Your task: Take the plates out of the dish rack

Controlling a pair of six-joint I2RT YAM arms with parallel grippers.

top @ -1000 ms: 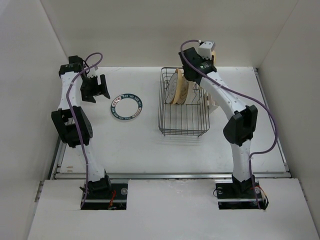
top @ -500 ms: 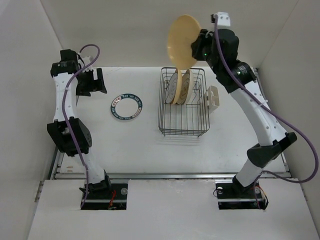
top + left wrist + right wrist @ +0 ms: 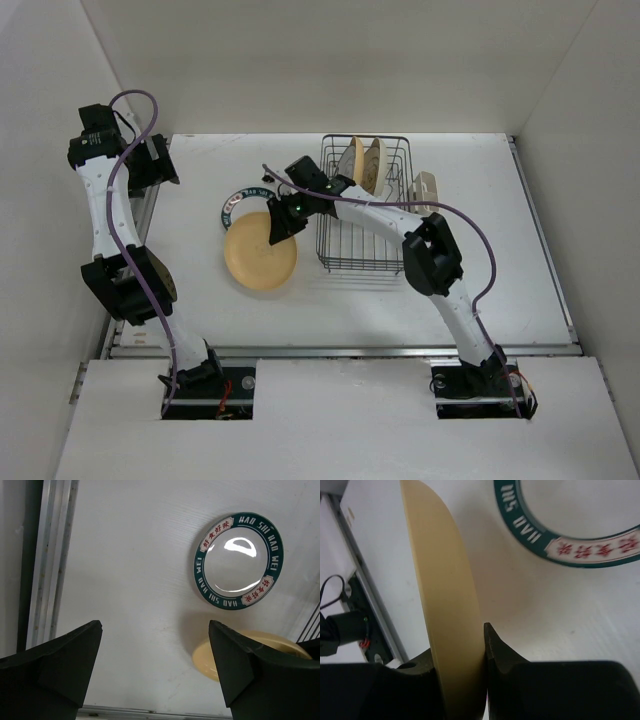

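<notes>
The right gripper, reaching across to the left of centre in the overhead view, is pinching a tan plate by its rim. In the right wrist view its fingers are clamping either side of the plate's edge, with no gap showing. The plate is hanging tilted low over the table, its face turned up toward the overhead camera. Whether its lower edge is touching the surface cannot be told.

It is overlapping a green-rimmed plate that is already lying flat just above it in the frame, so this appears to be the unloading spot, well clear of the dish rack. An edge grip suits a plate drawn upright from between prongs, but it is leaving the plate tilted, so releasing it may call for laying it flatter first.

2 racked plates are standing on edge at the rack's upper end, with a beige holder on its right side. The left gripper is hovering at upper left, jaws spread wide and holding nothing.
</notes>
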